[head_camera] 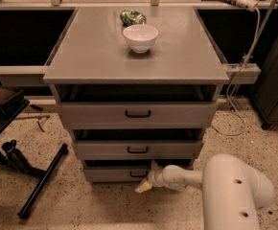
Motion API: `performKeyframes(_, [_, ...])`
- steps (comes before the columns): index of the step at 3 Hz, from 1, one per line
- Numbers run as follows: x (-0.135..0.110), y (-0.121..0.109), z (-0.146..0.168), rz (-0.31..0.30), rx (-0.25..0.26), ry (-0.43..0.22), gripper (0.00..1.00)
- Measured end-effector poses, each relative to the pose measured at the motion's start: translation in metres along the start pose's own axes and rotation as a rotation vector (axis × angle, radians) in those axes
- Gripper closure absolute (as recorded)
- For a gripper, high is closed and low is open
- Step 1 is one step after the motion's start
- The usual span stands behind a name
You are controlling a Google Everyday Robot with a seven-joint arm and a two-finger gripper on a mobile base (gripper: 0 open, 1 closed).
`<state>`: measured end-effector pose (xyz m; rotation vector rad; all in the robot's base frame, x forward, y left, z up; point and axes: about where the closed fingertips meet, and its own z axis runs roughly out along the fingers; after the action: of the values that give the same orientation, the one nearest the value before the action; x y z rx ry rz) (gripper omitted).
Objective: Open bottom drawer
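You're facing the cabinet (pixel 91 56): bowl (pixel 140 36) sitting on its top, can (pixel 132 17) lying farther back there. Bottom drawer (pixel 111 173) sitting lowest in it. Gripper (pixel 144 186) hanging just before that lowest front, near centre.

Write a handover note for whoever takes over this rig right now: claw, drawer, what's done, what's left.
Claw: low at the cabinet's foot, against the bottom drawer, just below and right of its black handle. The arm reaches in from the right. It does not have hold of the handle.
Bottom drawer: lowest of three, under the middle drawer; not visibly pulled out.
Done: approach to the handle.
Left: get a hold on the handle, then pull the drawer straight out.
Cabinet top: white bowl and green can, out of the way.
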<state>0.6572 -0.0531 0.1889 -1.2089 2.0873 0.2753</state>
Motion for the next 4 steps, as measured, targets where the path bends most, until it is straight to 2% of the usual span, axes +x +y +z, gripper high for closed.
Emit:
performKeyframes(1, [0.014, 0.004, 0.000, 0.015, -0.026, 0.056, 0.00])
performKeyframes(2, [0.021, 0.021, -0.022, 0.037, -0.091, 0.082, 0.00])
performKeyframes(4, [0.014, 0.024, -0.020, 0.018, -0.087, 0.059, 0.00])
